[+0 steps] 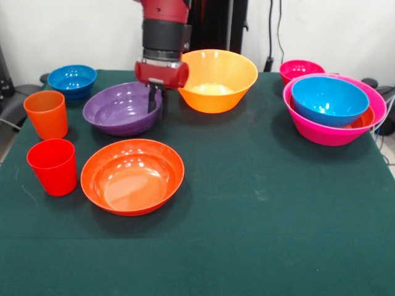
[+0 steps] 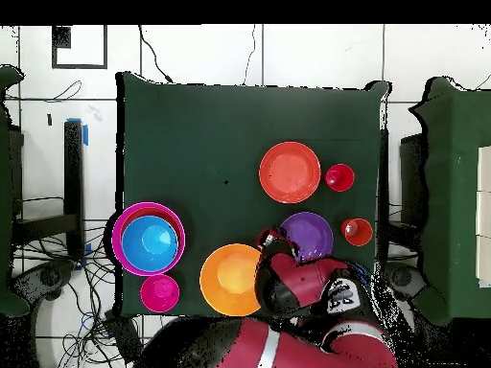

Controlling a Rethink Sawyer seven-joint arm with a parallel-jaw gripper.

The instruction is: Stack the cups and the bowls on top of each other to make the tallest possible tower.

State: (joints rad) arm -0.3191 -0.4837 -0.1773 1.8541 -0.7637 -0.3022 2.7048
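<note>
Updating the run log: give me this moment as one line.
gripper: at purple bowl rim, jaws' state unclear | tower: blue bowl nested in pink | cups: unstacked

Hand (image 1: 155, 102) sits low over the purple bowl (image 1: 121, 108), yellow-orange bowl (image 1: 217, 80) tight beside it. In the front view: 2 cups (image 1: 46, 114) crowd its left, open tabletop (image 1: 247, 185) spreads right toward the tower (image 1: 334, 110).

A dark green table (image 1: 259, 203) stands before a white wall (image 1: 74, 31), with cables (image 2: 58, 278) on the tiled floor (image 2: 316, 53).
</note>
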